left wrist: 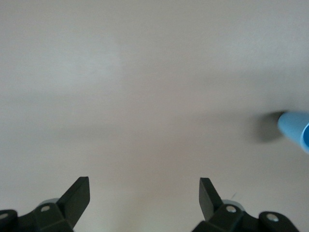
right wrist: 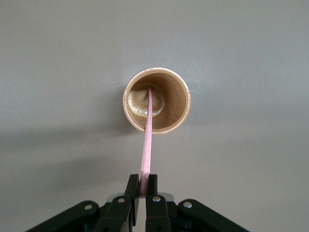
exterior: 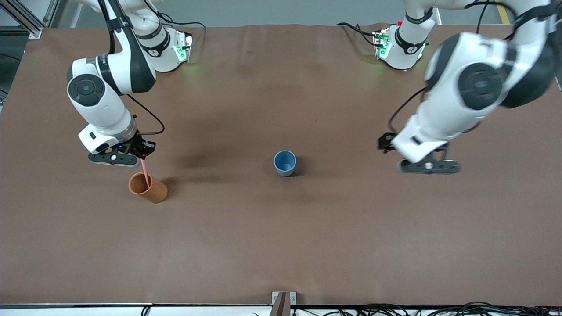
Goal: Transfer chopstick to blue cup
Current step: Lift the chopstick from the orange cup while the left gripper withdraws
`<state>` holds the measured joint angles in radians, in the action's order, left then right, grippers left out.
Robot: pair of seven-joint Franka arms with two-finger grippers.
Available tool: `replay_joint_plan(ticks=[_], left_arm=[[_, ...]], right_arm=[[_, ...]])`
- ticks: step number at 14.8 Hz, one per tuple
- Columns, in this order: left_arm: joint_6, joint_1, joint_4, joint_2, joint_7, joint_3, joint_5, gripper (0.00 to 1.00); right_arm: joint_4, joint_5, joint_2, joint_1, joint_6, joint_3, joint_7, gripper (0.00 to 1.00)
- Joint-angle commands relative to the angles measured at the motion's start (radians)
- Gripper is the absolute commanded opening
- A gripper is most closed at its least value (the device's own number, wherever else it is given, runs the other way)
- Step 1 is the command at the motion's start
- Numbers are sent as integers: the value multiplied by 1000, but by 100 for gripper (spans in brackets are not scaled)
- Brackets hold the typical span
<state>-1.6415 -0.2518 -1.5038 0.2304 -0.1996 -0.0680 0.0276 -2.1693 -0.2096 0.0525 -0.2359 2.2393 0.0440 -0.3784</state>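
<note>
Right gripper (exterior: 141, 154): above the orange cup, clamped on the upper end of the chopstick; in the right wrist view the two fingers (right wrist: 131, 191) press against the stick from either side.

Chopstick (exterior: 144, 171): thin, pale pink, held upright with a slight lean; its lower end rests inside the orange cup, touching the bottom.

Orange cup (exterior: 149, 188): upright cylinder toward the right arm's end of the tabletop (exterior: 281, 241), a little nearer the front camera than the blue cup.

Blue cup (exterior: 285, 163): small tumbler, upright, mouth open, near the middle of the tabletop, well apart from the orange cup and from both grippers.

Left gripper (exterior: 428, 166): over bare tabletop toward the left arm's end, jaws spread wide, holding nothing; in the left wrist view the blue cup (left wrist: 295, 130) shows at the edge.
</note>
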Motion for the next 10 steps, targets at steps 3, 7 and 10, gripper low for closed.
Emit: replay_joint_plan(ticks=[3,7,10], left_arm=[[162,54,-41,-221,210,47,-29,100],[190,51,-36,-241,190,50,-25,100],[189,55,-29,-233,198,54,-29,100]], right_arm=[[48,-19,-20,6,-61,0,-19,0],[164,-10,-14,9,-171,0,-22,0],[294,-7,-11,10,-289,-1,-16,0]])
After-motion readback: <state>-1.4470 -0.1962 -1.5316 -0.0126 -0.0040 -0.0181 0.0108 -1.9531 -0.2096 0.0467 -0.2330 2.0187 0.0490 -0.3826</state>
